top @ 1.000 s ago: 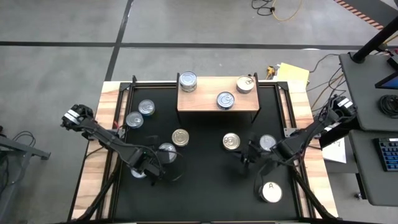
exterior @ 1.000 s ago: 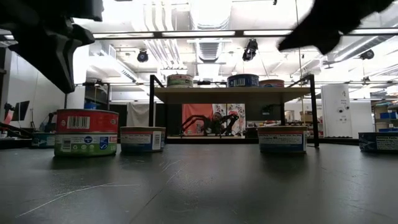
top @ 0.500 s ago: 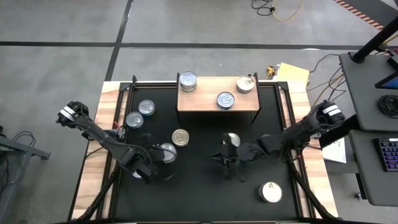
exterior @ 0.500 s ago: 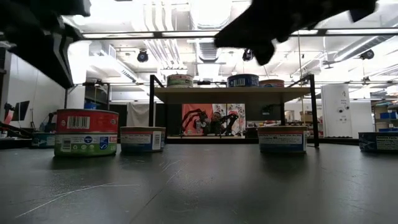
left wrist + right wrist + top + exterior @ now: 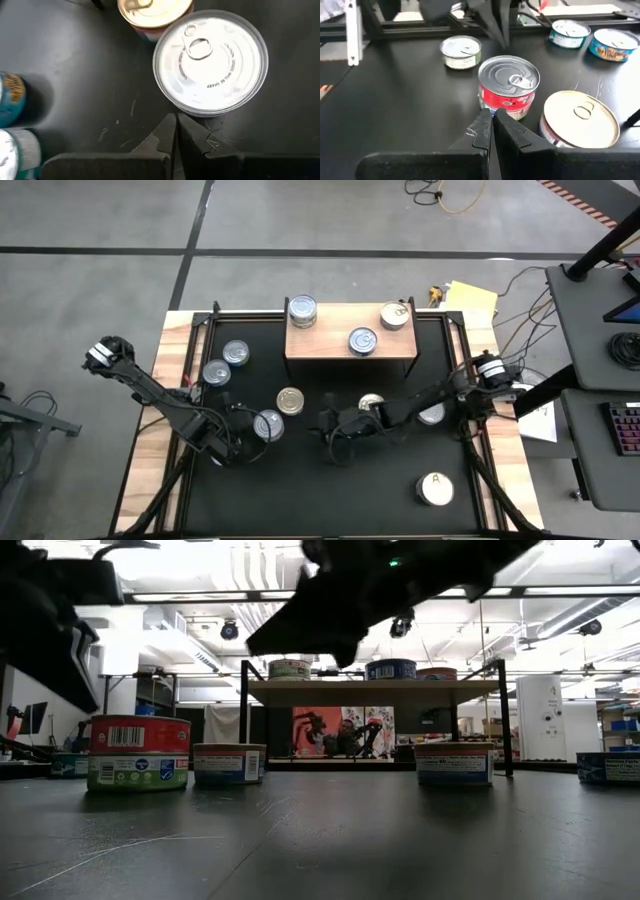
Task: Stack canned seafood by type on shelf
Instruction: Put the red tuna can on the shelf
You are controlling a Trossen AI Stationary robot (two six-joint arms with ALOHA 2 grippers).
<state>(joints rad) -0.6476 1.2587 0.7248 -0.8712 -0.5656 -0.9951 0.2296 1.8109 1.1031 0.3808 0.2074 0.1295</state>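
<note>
At desk centre-left we find the left jaws (image 5: 243, 436) pressed together and holding nothing, with a silver-topped can (image 5: 268, 424) just beside their tips at about 2 o'clock in the high view. The left wrist view confirms this: the silver-topped can (image 5: 210, 62) lies dead ahead of the shut tips, with a gold-topped can (image 5: 154, 11) touching or nearly touching it on the far side.

The right jaws (image 5: 328, 423) are likewise shut and empty, reaching across toward 9 o'clock. That same gold-topped can (image 5: 290, 401) lies at about 10 o'clock from them; a second gold-topped can (image 5: 371, 404) is partly under the right arm.

The shelf (image 5: 350, 325) stands at 12 o'clock and carries four cans. We judge the left arm nearer the silver-topped can. Being round, the can offers no preferred axis, but either jaws must open before any grasp.
</note>
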